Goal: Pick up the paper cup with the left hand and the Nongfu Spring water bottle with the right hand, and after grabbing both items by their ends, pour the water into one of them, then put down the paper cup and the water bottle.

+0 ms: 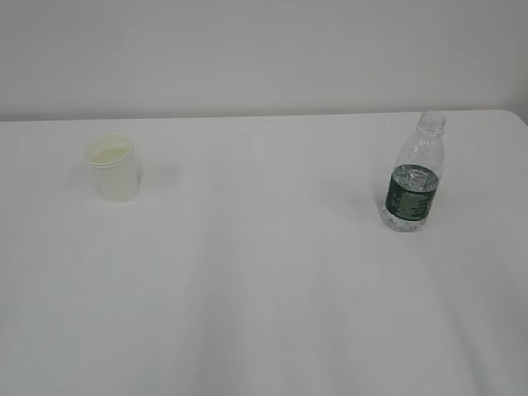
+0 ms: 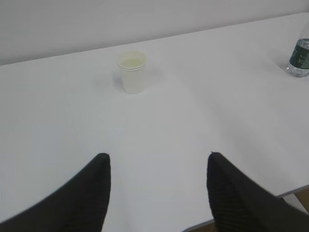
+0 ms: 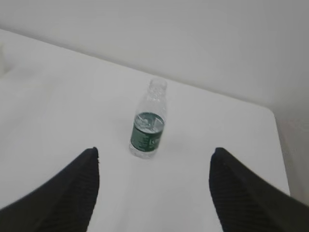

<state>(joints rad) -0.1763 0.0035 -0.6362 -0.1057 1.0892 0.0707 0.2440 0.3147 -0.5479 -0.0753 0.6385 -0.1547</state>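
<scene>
The left hand (image 2: 157, 193) is wide open and holds nothing, high over the white worktop (image 1: 264, 289). The right hand (image 3: 154, 193) is also wide open and empty. Farther away, the cup (image 1: 113, 168) stands upright on the left and the bottle (image 1: 414, 174) stands upright on the right, well apart, both untouched.

At the right edge of your left wrist view, the Nongfu Spring water bottle (image 2: 300, 60) is cut off, neck out of frame. Its label print is too blurred to read anywhere. Both tools' fingers (image 2: 79, 198) (image 3: 58, 193) run off the bottom edges.
</scene>
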